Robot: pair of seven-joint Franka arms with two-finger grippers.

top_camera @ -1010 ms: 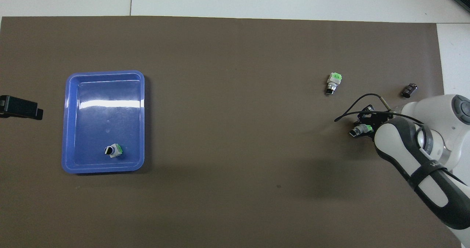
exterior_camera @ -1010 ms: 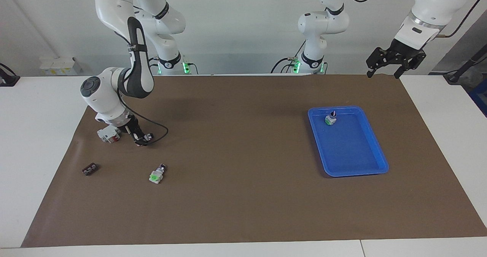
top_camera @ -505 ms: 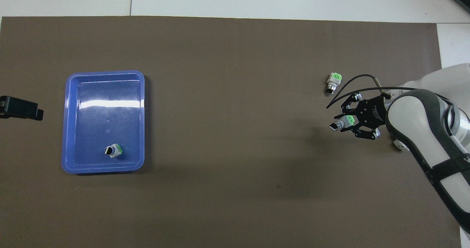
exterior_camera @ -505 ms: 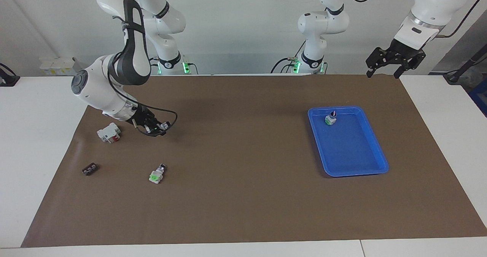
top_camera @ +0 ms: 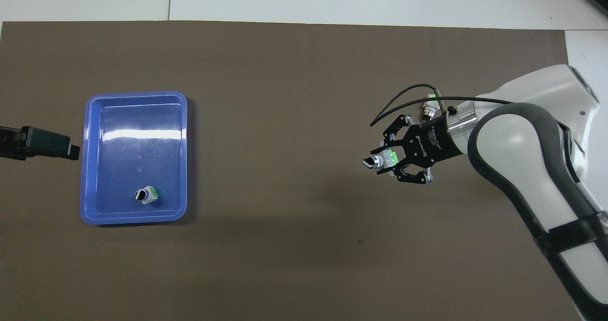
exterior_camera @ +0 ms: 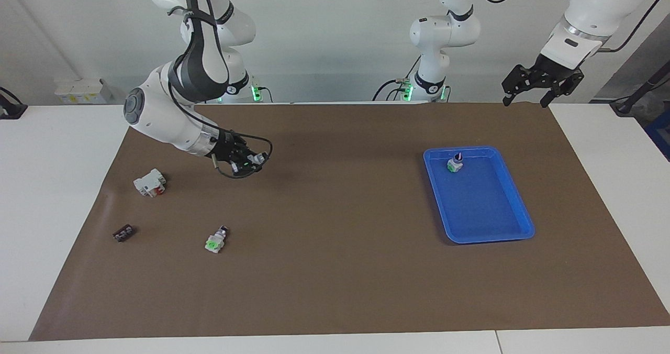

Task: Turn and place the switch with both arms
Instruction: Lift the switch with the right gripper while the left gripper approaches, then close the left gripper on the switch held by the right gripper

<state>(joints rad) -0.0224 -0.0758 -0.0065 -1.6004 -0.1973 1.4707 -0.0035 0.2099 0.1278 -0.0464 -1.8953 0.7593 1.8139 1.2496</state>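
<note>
the right claw [exterior_camera: 246, 161] is up in the air over the brown mat [exterior_camera: 335, 270] toward the right arm's end of the tabletop [exterior_camera: 42, 197], pinching a switch [top_camera: 384, 160] whose black knob points out past the fingertips and whose green face shows. a second switch [exterior_camera: 215, 240] lies on the mat farther from the robots, near a small black piece [exterior_camera: 124, 233] and a white block with a red part [exterior_camera: 149, 183]. a third switch [exterior_camera: 455, 163] stands in the blue tray [exterior_camera: 515, 234], at the tray's end nearer to the robots. the left claw [exterior_camera: 542, 81] waits with fingers spread, raised over the mat's edge at the left arm's end.
</note>
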